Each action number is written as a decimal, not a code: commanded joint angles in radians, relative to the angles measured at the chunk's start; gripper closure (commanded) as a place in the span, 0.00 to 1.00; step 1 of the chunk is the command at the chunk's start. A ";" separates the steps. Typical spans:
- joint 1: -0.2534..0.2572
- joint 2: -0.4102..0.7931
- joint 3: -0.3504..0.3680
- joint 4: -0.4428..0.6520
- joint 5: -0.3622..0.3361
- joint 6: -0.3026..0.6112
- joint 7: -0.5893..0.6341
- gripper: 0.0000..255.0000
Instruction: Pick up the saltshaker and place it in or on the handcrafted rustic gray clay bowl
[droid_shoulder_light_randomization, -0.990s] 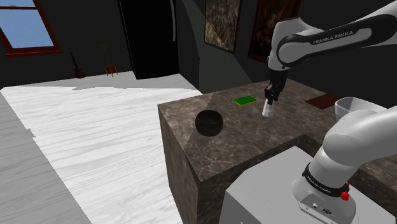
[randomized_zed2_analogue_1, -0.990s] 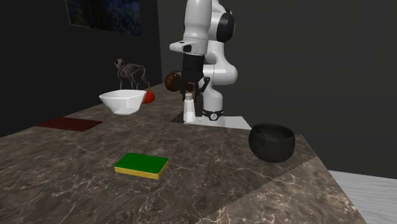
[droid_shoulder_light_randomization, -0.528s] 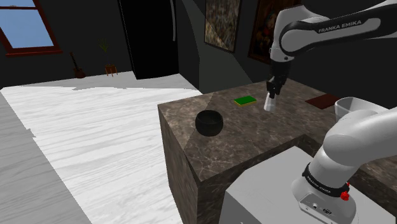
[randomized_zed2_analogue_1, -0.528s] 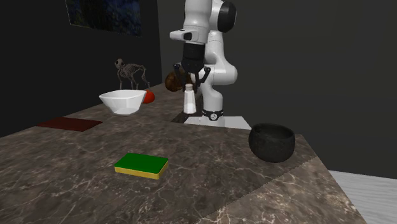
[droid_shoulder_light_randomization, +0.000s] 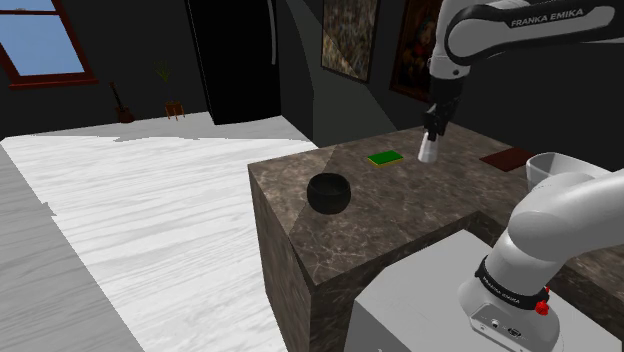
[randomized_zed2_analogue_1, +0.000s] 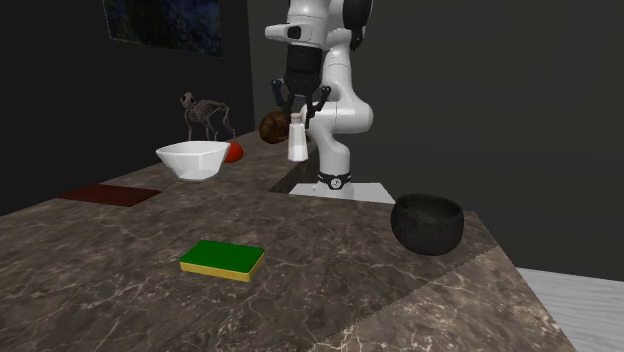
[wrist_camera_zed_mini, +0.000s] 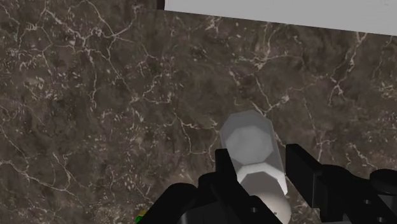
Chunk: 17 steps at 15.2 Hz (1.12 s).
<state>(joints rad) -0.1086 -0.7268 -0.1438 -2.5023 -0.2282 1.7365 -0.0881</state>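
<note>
shoulder view, going left to right as we see it: the dark gray bowl sits near the tabletop corner closest to the pale floor. further right there's a green sponge lying flat, and just past it the tool hangs from the arm with the white saltshaker pinched in its grip, up off the marble and well apart from the dark gray bowl. right of that we've got a dark red mat and a white bowl near the picture's edge. second exterior view flips the order: mat, white bowl with a little skeleton figurine behind it, sponge out front, then the saltshaker hanging in the air under the tool, close to upright, and the dark gray bowl off at the right on its own. wrist view backs up the grip for us: both black fingers press against the saltshaker's sides, with veined brown stone below it.
</note>
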 joint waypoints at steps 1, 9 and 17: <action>0.001 0.003 0.003 0.026 0.003 -0.024 -0.003 1.00; 0.063 0.103 0.118 0.135 0.090 -0.053 0.125 1.00; 0.123 0.282 0.252 0.312 0.164 -0.069 0.291 1.00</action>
<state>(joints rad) 0.0098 -0.4710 0.0958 -2.2241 -0.0694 1.6772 0.1864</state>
